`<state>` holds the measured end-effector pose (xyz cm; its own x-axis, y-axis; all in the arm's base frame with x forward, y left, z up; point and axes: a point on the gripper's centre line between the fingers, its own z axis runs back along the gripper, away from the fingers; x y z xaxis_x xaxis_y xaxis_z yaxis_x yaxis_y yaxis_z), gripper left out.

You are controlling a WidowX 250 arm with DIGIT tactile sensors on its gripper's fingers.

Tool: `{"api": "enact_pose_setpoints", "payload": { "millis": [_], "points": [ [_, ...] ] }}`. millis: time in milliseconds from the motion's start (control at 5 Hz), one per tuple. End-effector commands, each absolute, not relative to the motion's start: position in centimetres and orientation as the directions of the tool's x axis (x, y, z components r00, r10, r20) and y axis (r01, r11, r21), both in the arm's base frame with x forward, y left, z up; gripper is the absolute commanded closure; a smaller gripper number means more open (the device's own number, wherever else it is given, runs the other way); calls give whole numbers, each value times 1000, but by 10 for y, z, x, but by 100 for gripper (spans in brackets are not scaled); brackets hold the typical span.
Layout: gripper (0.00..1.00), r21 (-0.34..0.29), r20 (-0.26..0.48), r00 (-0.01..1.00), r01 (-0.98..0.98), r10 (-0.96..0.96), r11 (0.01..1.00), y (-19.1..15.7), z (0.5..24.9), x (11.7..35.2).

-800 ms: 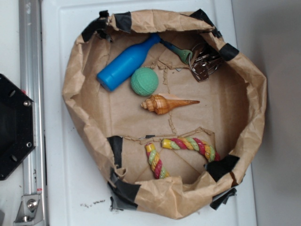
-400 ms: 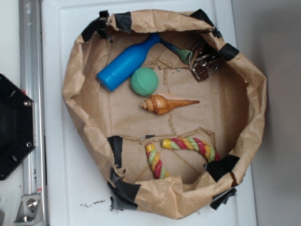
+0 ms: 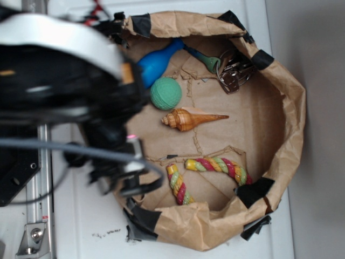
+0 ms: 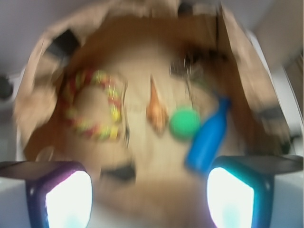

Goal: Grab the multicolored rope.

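multicolored rope (image 3: 207, 174) lies at your exterior view's lower centre, untouched; your gripper (image 4: 149, 190) is spread wide.

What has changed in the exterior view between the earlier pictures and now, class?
The robot arm has swung in from the left and now covers the bag's left rim and the bottom end of the blue bottle. Nothing has been grasped. The rope, ball, shell and metal piece lie where they were.
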<state>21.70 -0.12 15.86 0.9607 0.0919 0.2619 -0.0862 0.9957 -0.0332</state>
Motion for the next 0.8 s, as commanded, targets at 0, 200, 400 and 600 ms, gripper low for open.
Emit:
{"api": "enact_pose_setpoints", "payload": {
  "millis": [0,200,400,600],
  "points": [
    [0,41,265,964,-2,-9,999,-22,105,320],
    [0,125,277,946,137,-168,983,-56,85,330],
    [0,203,235,908,302,-346,931,-90,62,310],
    [0,238,182,902,345,-391,908,-103,40,290]
  ]
}}
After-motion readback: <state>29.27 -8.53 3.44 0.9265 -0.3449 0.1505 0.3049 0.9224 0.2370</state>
